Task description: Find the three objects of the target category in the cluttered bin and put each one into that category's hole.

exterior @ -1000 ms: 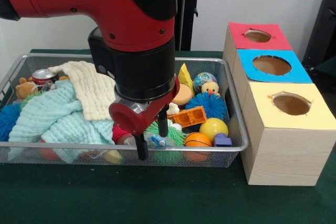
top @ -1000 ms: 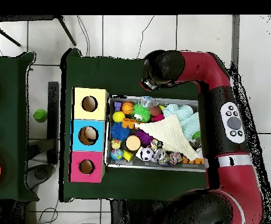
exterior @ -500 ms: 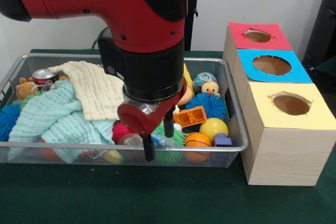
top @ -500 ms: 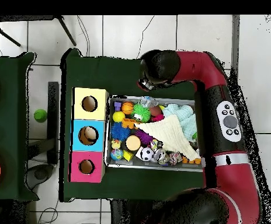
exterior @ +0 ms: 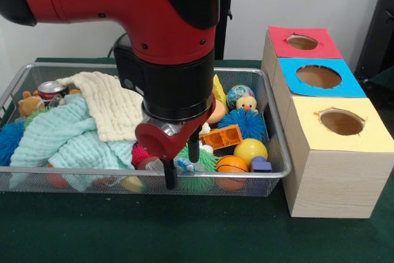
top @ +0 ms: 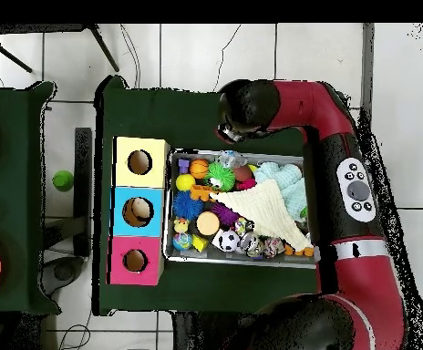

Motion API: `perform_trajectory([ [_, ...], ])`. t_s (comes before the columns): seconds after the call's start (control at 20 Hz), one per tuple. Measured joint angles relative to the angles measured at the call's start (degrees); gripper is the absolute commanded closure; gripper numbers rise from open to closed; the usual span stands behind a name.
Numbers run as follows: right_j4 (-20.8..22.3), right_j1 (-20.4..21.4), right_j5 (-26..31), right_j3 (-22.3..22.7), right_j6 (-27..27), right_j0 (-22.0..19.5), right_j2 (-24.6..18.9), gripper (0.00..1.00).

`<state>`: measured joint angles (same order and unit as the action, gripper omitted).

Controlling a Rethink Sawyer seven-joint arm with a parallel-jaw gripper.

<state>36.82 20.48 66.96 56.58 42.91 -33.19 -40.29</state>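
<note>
Tool [exterior: 181, 163] positioned low at the near rim of the bin [exterior: 271, 110], two dark fingers [exterior: 170, 175] spread apart with nothing gripped between them, tips hanging over a green spiky ball [exterior: 196, 159] and a small pale item too cluttered to identify. Judged as early search stage: no toy lifted, none seen in transit, and the hole [exterior: 318, 76] in the blue-topped box [exterior: 289, 89] showing only bare wood inside (contents lower down not visible, so earlier deposits cannot be ruled out). Remaining work, as a judgement: locate the target items, grasp each, carry each across to the blue-topped box standing just beside the bin on the green bench [exterior: 123, 232]. Left half of the bin covered by a mint cloth [exterior: 58, 140] and a cream cloth [exterior: 111, 106]; anything beneath hidden. Middle of the bin blocked by the arm [exterior: 123, 4] in the front view. Target category not determinable.
</note>
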Motion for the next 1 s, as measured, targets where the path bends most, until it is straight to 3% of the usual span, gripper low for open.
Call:
perform_trajectory([
  [1.0,2.3,0.0,0.2,0.0,0.0,2.8,2.9,0.00],
])
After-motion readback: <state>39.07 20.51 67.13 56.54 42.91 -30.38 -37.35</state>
